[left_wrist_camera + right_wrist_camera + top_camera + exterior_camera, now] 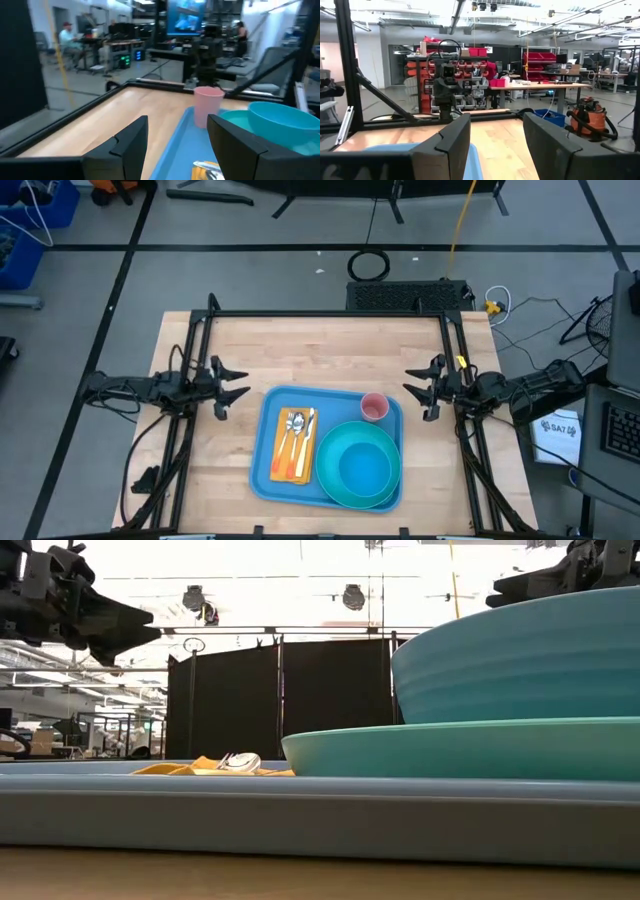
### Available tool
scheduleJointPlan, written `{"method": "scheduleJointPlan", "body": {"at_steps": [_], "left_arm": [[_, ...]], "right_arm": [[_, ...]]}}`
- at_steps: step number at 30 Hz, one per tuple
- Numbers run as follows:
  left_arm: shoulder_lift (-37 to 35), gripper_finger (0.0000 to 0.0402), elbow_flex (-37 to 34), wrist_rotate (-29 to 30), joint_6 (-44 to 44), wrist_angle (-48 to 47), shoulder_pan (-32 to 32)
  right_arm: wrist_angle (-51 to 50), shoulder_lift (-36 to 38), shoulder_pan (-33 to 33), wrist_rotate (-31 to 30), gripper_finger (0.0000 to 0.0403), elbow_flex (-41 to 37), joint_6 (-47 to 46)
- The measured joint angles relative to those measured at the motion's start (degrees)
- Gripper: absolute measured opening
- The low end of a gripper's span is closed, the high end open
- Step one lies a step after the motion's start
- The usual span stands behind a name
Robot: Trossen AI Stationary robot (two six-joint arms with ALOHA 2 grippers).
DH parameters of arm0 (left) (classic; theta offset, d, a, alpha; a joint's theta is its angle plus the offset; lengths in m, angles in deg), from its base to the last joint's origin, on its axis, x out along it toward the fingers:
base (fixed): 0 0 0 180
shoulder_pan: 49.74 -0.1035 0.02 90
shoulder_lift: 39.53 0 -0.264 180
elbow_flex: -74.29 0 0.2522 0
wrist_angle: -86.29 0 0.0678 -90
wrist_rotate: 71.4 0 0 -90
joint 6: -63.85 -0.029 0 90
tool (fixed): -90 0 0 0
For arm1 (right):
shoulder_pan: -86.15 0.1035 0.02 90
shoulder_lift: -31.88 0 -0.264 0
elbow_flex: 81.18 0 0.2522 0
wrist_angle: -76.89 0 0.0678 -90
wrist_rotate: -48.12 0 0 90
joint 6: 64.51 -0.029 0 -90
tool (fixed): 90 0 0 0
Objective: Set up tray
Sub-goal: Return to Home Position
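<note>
Nearest the low camera runs the rim of the blue tray, which lies mid-table between the two arms. The left gripper and the right gripper hover level off either side of it, fingers spread, holding nothing. On the tray are a turquoise plate carrying a bowl, a yellow napkin under cutlery, and a pink cup. The white label by the right arm is only partly readable.

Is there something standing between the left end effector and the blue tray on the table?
Nothing visible does. In the high view only bare wooden table lies between the left end effector, open and empty, and the left rim of the tray. The right end effector waits open across the tray.
</note>
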Motion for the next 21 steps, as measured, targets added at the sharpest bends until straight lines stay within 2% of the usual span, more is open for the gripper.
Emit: {"method": "scheduleJointPlan", "body": {"at_steps": [8, 15, 21], "left_arm": [[4.7, 0.0209, -0.7, -9.5, 0.9, 0.7, -5.7], [9.3, 0.0209, -0.7, -9.8, 3.3, 0.5, -7.0], [11.1, 0.0209, -0.8, -9.6, 3.2, 2.1, -7.0]], "right_arm": [[0.0, 0.0, 0.0, 1.4, 0.0173, 0.0, -0.5], [0.0, 0.0, 0.0, 1.3, 0.0173, 0.0, -8.9], [-0.1, 0.0, 0.0, 1.3, 0.0173, 0.0, -9.1]]}}
